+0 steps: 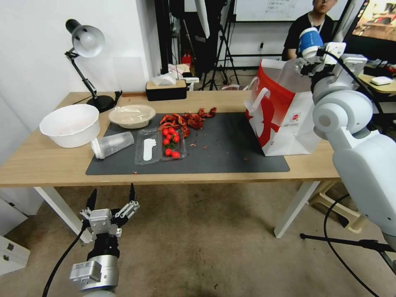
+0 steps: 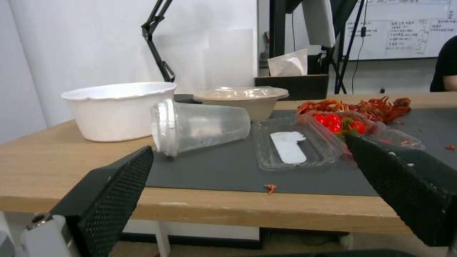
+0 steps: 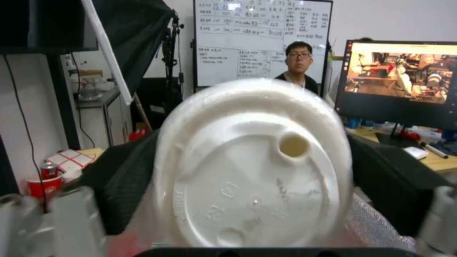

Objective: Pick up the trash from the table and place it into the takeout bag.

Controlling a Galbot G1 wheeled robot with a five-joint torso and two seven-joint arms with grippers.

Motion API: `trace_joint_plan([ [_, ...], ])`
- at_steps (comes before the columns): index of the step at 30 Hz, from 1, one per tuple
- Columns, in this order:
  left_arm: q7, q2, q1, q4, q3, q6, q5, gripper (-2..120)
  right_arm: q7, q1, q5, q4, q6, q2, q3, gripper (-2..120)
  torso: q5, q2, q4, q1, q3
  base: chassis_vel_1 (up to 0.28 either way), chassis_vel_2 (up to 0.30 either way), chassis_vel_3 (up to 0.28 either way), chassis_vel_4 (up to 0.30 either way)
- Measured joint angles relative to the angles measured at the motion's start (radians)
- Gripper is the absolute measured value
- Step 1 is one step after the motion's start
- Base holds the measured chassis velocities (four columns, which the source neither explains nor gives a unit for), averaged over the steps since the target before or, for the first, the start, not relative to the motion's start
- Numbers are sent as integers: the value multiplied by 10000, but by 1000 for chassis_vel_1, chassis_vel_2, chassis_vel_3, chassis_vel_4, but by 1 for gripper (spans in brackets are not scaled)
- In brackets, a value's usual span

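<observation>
My right gripper point(image 1: 312, 55) is raised over the open top of the red-and-white takeout bag point(image 1: 284, 113), opening around a blue-and-white lidded cup point(image 1: 310, 40). The right wrist view faces the cup's white lid point(image 3: 252, 167), between the black fingers point(image 3: 125, 178). On the table's point(image 1: 49, 163) dark mat point(image 1: 231, 150) lie a clear plastic cup point(image 1: 112, 144) on its side, a beige film-covered bowl point(image 1: 132, 116), a clear clamshell with cherry tomatoes point(image 1: 161, 146) and red shell scraps point(image 1: 187, 119). My left gripper point(image 1: 110, 197) is open in front of the table's front edge, facing the clear cup point(image 2: 200, 126).
A large white bowl point(image 1: 70, 124) stands at the table's left end, with a desk lamp point(image 1: 84, 41) and a black tissue box point(image 1: 166, 88) along the back edge. Small red crumbs dot the mat. A stool point(image 1: 330, 202) and cables lie under the right end.
</observation>
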Motion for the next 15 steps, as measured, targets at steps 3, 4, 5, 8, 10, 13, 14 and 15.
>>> trace_joint_plan([
  [3,6,-1,22,-4,0,-29,5,100,-49,-1,-133,-22,-12,-5,-17,99,-1,1,0,0,0,0,0,0,0],
  [4,6,-2,23,-4,-2,-38,6,100,-93,-11,-227,-38,-12,-5,-22,100,-2,1,1,0,0,0,0,0,0],
  [5,6,-1,24,-4,-6,-43,7,100,-135,-33,-307,-56,-11,-5,-32,100,-1,1,0,0,-1,0,0,0,0],
  [8,6,-4,25,-6,-6,-55,10,100,-187,-76,-380,-84,1,-5,-43,100,-1,0,0,0,0,0,0,0,0],
  [10,7,-12,26,-12,-4,-58,12,100,-228,-160,-415,-46,7,-5,-45,100,-1,0,0,0,0,0,0,0,0],
  [13,17,-16,20,-13,-3,-58,19,100,-280,-265,-412,110,7,-11,-45,100,-1,0,0,0,-1,0,0,0,0],
  [14,24,-16,12,-12,-4,-58,21,100,-300,-308,-402,186,15,-11,-45,100,-1,1,0,0,-1,0,0,0,0],
  [15,24,-16,12,-12,-4,-58,21,100,-300,-308,-402,186,15,-11,-45,100,-1,1,0,0,-1,0,0,0,0],
])
